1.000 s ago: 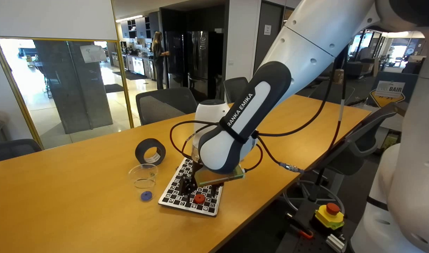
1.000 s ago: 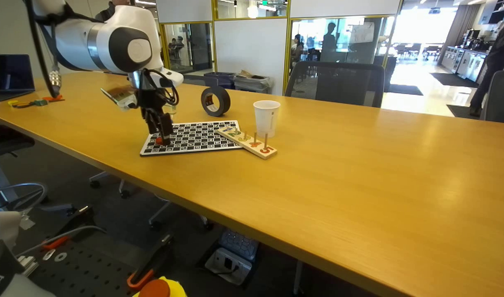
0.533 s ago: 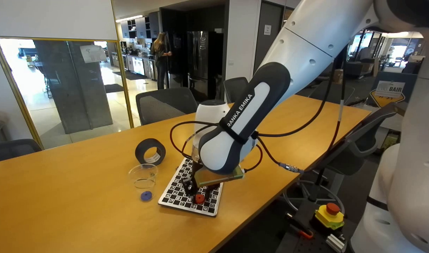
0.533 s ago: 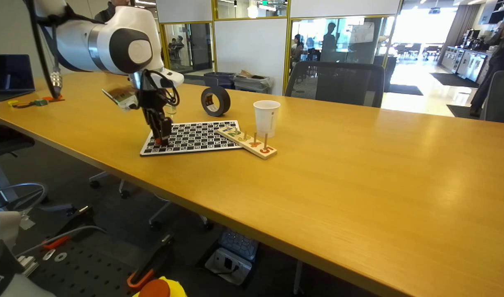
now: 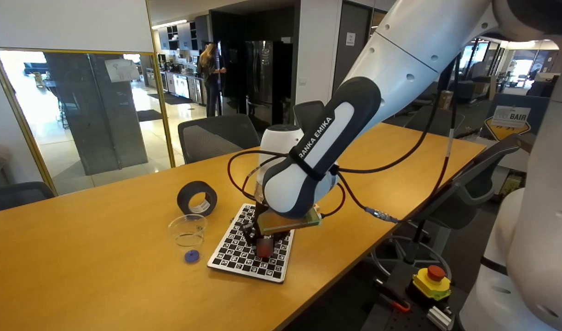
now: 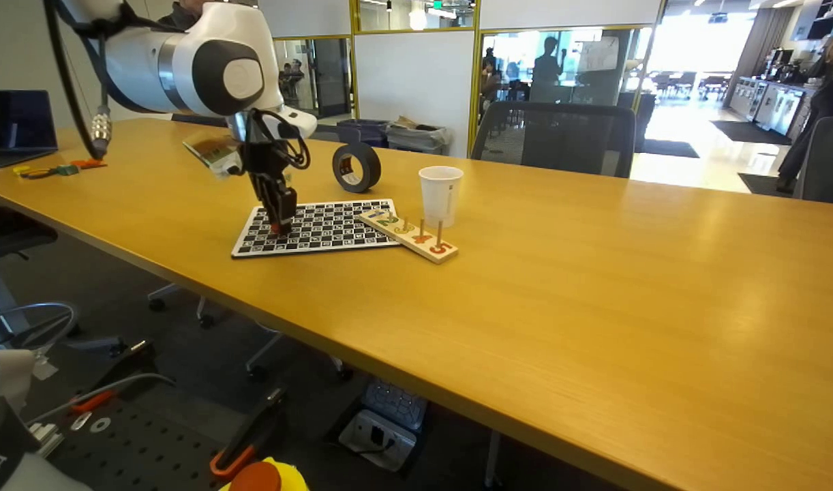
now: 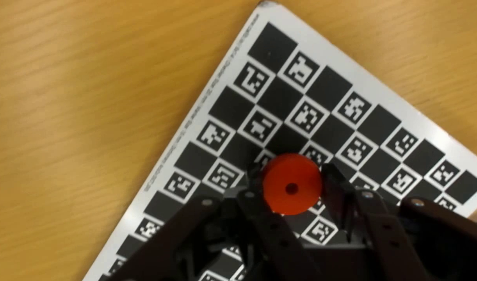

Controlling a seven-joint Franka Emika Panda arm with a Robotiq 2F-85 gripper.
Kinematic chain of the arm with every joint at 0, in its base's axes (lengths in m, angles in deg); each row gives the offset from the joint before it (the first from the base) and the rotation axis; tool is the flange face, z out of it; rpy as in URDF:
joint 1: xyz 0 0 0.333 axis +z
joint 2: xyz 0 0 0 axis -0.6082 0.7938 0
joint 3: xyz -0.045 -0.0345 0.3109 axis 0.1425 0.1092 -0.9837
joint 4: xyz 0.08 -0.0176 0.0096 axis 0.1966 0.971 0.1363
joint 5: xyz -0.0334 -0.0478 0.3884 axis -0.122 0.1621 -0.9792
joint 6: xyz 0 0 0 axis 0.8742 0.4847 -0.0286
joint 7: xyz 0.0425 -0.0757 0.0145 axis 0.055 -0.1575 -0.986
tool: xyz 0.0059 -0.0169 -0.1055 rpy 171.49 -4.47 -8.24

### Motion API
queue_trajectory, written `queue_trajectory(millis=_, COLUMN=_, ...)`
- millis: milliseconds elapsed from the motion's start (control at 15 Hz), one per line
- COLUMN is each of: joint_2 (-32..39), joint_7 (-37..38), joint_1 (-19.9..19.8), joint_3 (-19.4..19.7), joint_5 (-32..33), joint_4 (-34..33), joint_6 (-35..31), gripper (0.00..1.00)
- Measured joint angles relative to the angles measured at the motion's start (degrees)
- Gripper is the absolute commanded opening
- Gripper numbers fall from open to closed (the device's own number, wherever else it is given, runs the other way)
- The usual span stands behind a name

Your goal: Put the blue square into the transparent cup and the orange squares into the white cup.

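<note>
An orange square (image 7: 293,185), in fact a round orange-red disc with a centre hole, sits between the fingers of my gripper (image 7: 291,173), which is shut on it. Both are down at the checkered board, as an exterior view of the gripper (image 6: 278,226) also shows. The transparent cup (image 5: 187,230) stands on the table beside the board. At its base shows the blue square (image 5: 192,256), a round blue disc that appears to lie inside it. Upright behind a wooden peg base is the white cup (image 6: 440,194); in an exterior view the arm hides it.
The checkered board (image 6: 341,228) lies under the gripper, and the peg base (image 6: 408,234) with upright pegs overlaps its end. A black tape roll (image 5: 197,197) stands on edge behind the transparent cup. A laptop (image 6: 14,123) is at the table's far end.
The jaws have come together around the orange square. It has shifted slightly with the gripper toward the board's middle. Cups and blue square have stayed put.
</note>
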Motion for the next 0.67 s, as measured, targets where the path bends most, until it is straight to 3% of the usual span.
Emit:
queue_trajectory(millis=400, joint_2=-3.58, joint_7=-5.27, joint_1=-4.60, joint_3=4.18, joint_5=1.18, joint_4=-4.97, joint_6=0.14, gripper=0.20)
queue_trajectory(millis=667, joint_2=-3.54, joint_7=-5.34, joint_1=-8.33, joint_3=6.95, joint_5=6.17, joint_4=-10.11, joint_6=0.72, gripper=0.20)
